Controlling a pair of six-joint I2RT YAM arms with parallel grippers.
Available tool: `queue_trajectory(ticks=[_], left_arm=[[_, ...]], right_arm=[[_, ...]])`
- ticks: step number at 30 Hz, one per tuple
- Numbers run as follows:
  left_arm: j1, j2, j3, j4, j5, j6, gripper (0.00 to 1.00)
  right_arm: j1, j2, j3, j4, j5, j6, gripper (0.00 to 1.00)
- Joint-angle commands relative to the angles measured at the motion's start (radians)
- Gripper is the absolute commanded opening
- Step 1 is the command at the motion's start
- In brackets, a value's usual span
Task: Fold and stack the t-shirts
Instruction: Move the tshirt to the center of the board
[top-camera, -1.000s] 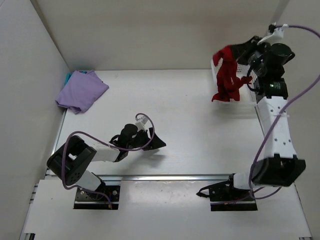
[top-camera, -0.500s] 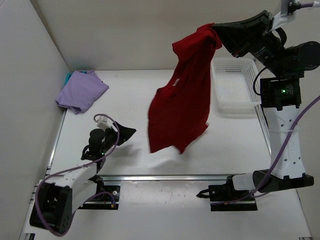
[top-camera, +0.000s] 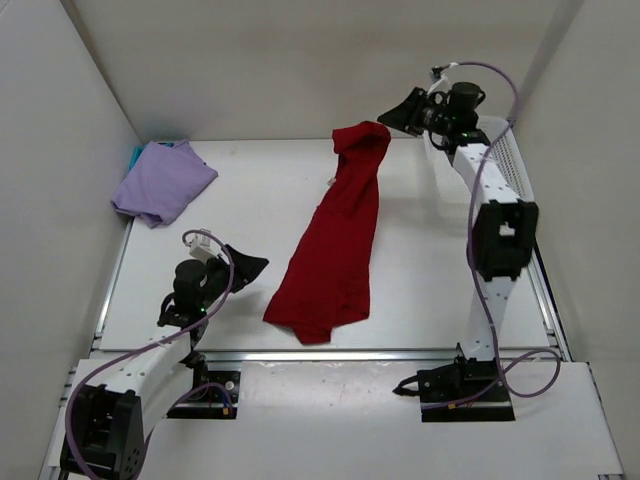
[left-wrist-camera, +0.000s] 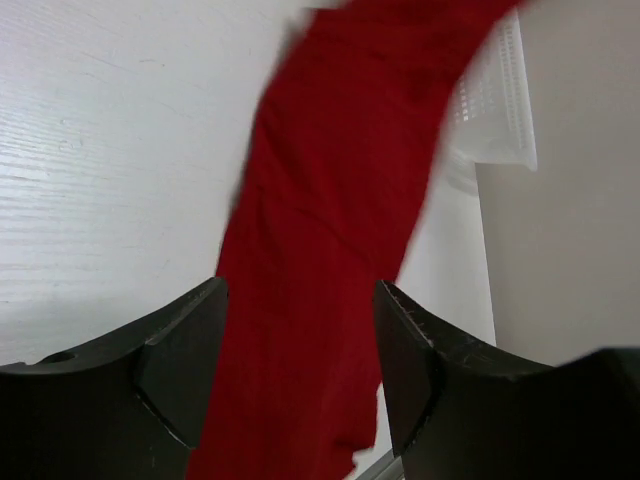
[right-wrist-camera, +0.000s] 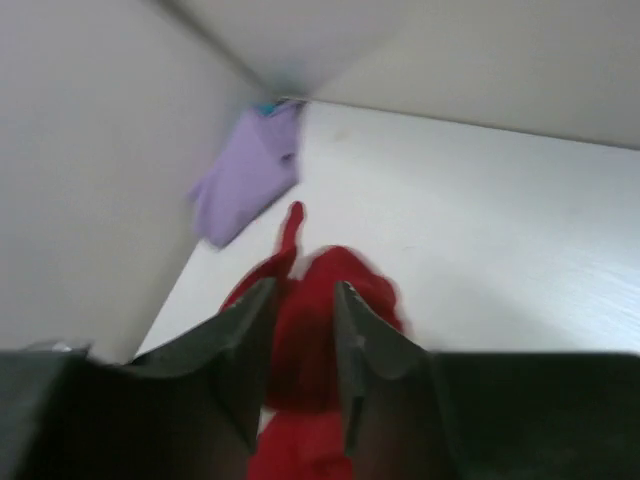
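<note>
The red t-shirt (top-camera: 335, 240) lies stretched in a long strip from the back middle of the table to the front edge; it also shows as red t-shirt (left-wrist-camera: 330, 200) and red t-shirt (right-wrist-camera: 350, 265). My right gripper (top-camera: 393, 117) hangs just right of its far end, fingers parted, gripper (right-wrist-camera: 305, 290) over the bunched cloth. My left gripper (top-camera: 245, 265) is open at the front left, a short way left of the shirt's near end, gripper (left-wrist-camera: 300, 330) empty. The lavender t-shirt (top-camera: 163, 180) lies folded in the back left corner on the teal t-shirt (top-camera: 137, 153), which only peeks out.
A white mesh basket (top-camera: 510, 160) stands at the back right, partly behind the right arm, and shows as basket (left-wrist-camera: 495, 100). White walls close in the table on the left, back and right. The lavender t-shirt (right-wrist-camera: 245, 175) lies by the corner.
The right arm lifted the red t-shirt out of the basket and swung it left over the table; it now lies stretched out and the right fingers have parted. The left arm drew back left.
</note>
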Motion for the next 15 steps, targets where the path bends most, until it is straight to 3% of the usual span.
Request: queue_trajectory(ticks=[1, 3, 5, 6, 7, 8, 10, 12, 13, 15], left_arm=[[-0.008, -0.030, 0.031, -0.029, -0.006, 0.016, 0.70], [0.003, -0.024, 0.037, -0.046, -0.013, 0.029, 0.69], [0.005, 0.017, 0.060, -0.054, -0.015, 0.042, 0.68], [0.006, 0.034, 0.089, -0.069, -0.015, 0.061, 0.67], [0.006, 0.063, 0.128, -0.099, -0.001, 0.083, 0.67], [0.021, 0.106, 0.174, -0.116, 0.029, 0.092, 0.66], [0.064, 0.172, 0.219, -0.121, 0.095, 0.088, 0.65], [0.084, 0.238, 0.235, -0.095, 0.176, 0.054, 0.63], [0.090, 0.255, 0.239, -0.071, 0.190, 0.036, 0.63], [0.069, 0.262, 0.238, -0.055, 0.174, 0.023, 0.63]], right_arm=[[-0.012, 0.134, 0.335, -0.391, 0.113, -0.185, 0.35], [0.030, 0.135, 0.358, -0.489, 0.243, -0.226, 0.51], [0.104, 0.060, 0.259, -0.513, 0.362, -0.318, 0.52], [0.165, 0.011, 0.221, -0.504, 0.414, -0.325, 0.43], [0.229, -0.062, 0.109, -0.490, 0.434, -0.347, 0.37], [0.280, -0.101, -0.047, -0.434, 0.463, -0.336, 0.24], [0.378, -0.282, -0.323, -0.216, 0.480, -0.308, 0.03], [0.495, -0.384, -0.611, -0.098, 0.453, -0.329, 0.01], [0.577, -0.425, -0.653, -0.055, 0.470, -0.343, 0.02], [0.752, -0.418, -0.693, -0.126, 0.519, -0.450, 0.04]])
